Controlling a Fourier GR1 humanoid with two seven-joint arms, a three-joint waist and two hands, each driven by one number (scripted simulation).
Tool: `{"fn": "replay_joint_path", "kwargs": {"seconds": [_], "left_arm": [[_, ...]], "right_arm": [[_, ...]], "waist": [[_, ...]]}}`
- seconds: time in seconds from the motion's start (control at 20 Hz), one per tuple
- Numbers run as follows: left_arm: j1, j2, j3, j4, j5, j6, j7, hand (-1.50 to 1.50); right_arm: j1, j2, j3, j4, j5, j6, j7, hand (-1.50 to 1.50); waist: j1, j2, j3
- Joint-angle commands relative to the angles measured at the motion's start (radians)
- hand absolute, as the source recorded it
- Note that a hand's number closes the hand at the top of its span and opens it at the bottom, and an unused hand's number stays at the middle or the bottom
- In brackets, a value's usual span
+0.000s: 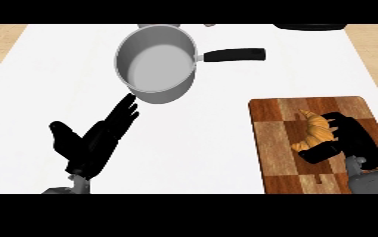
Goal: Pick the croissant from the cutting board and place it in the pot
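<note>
Fingers [341, 126] of the right hand [353, 141] are curled round the croissant [316, 130], with the thumb tucked under its lower end, so I'd call that a grasp already in place. Croissant's over at about 4 o'clock in the head view, lying on the board [284, 131], and honestly I can't tell if it's lifted off the wood at all yet; it looks like it's touching or barely above. So the pick part seems about half done: hand's on it, but it hasn't gone anywhere. What's left is pretty much everything else: lift, carry it across the white surface [214, 131] toward 11 o'clock, and let go over the pot [156, 63], which sits well apart from the board with nothing inside and its black handle pointing to 3 o'clock. Left hand [92, 141] is just resting at 8 o'clock, straight and open, fingertips near the pot's wall, holding nothing.
</note>
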Motion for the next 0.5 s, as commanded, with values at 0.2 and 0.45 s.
{"fn": "replay_joint_path", "kwargs": {"seconds": [0.2, 0.45], "left_arm": [[-0.045, -0.038, -0.02, 0.023, -0.023, 0.026, 0.009, 0.0], [0.048, -0.012, -0.005, -0.048, -0.022, 0.006, 0.017, 0.0]], "right_arm": [[-0.112, 0.038, 0.334, -0.159, 0.083, 0.242, -0.212, 1.5], [-0.041, 0.033, 0.338, -0.315, 0.199, 0.228, -0.172, 1.5]], "waist": [[0.012, 0.005, 0.006], [-0.01, 0.001, 0.007]]}}
